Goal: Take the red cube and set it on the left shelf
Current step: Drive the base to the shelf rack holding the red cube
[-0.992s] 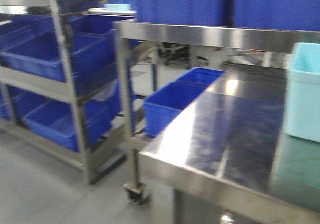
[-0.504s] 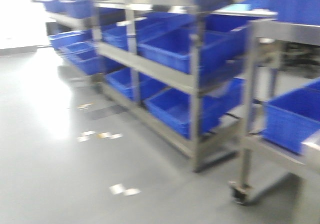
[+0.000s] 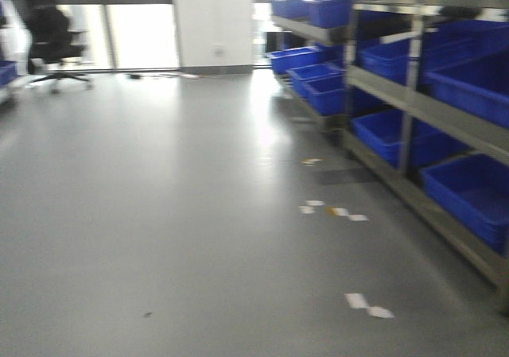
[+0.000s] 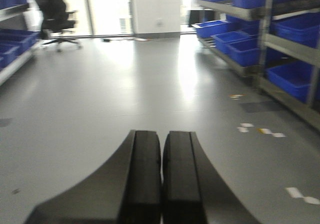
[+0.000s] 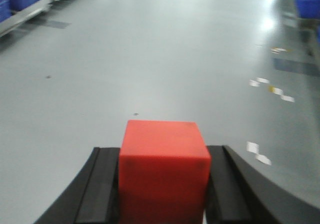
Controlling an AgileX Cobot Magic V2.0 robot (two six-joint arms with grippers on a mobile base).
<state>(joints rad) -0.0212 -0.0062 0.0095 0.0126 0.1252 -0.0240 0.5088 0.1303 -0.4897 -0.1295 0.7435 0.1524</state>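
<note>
The right tool (image 5: 162, 194) clamped the cube (image 5: 164, 159), whose lower edge was cut off by the frame. The left tool (image 4: 161, 179) sat with jaws pressed together. Across the floor (image 3: 159, 214), the blurred shelf (image 3: 410, 79) held blue crates (image 3: 469, 190), their contents unclear.

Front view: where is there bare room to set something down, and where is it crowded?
Bare: the wide grey floor between the office chair and the steel rack, with only paper scraps near the rack. Crowded: every visible rack tier is lined with blue crates, leaving no bare shelf in view.
</note>
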